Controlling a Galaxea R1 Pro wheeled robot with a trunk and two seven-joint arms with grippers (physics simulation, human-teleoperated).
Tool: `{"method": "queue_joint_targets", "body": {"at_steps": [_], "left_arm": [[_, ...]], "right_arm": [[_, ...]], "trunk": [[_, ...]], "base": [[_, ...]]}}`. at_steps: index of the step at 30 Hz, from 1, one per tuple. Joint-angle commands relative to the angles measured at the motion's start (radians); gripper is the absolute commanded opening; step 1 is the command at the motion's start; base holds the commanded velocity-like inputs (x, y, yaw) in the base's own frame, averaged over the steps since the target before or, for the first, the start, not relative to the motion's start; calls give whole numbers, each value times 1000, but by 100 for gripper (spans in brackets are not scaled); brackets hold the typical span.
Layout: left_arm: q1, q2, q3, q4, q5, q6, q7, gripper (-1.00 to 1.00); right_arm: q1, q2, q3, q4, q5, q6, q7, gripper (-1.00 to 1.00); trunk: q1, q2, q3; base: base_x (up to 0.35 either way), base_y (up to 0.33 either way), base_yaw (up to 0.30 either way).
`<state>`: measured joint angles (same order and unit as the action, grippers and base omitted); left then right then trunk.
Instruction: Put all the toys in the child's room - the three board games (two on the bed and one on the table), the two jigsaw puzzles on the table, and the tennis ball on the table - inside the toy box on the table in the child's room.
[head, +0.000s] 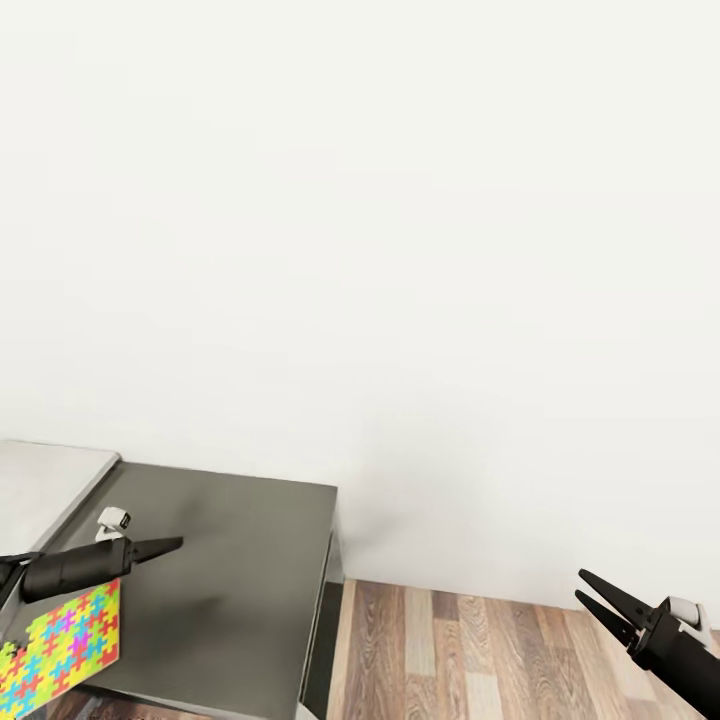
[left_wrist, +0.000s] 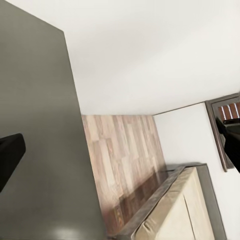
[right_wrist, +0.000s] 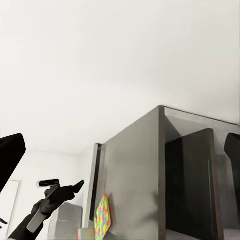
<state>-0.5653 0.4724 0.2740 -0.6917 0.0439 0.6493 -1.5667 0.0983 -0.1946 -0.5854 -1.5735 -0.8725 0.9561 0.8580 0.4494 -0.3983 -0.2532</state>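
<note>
One jigsaw puzzle, a flat square of bright interlocking pieces, lies at the near edge of the table's lower dark-grey section. The same jigsaw puzzle shows edge-on in the right wrist view. My left gripper hovers over the dark top just beyond the puzzle, pointing right, open and empty. Its fingers sit far apart in the left wrist view. My right gripper hangs open and empty above the floor, well right of the table. The toy box, board games and tennis ball are out of view.
A plain white wall rises close behind the table. The light grey top adjoins the dark section on the left. Wood-plank floor lies right of the table. A bed with a beige mattress and dark grey frame stands across the floor.
</note>
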Motion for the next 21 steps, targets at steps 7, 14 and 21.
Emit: {"method": "queue_joint_targets", "body": {"at_steps": [7,14,21], "left_arm": [[-1,0,1,0,-1,10,-4,100],[0,1,-1,-20,-1,11,-4,100],[1,1,1,-39,0,13,-4,100]], "right_arm": [[0,0,9,0,0,4,2,100],[0,0,24,0,0,4,1,100],[0,0,25,0,0,4,2,100]], "trunk": [[1,-2,9],[1,-2,19],[1,-2,29]], "base": [[-2,-36,164],[-38,-3,171],[-5,1,179]]}}
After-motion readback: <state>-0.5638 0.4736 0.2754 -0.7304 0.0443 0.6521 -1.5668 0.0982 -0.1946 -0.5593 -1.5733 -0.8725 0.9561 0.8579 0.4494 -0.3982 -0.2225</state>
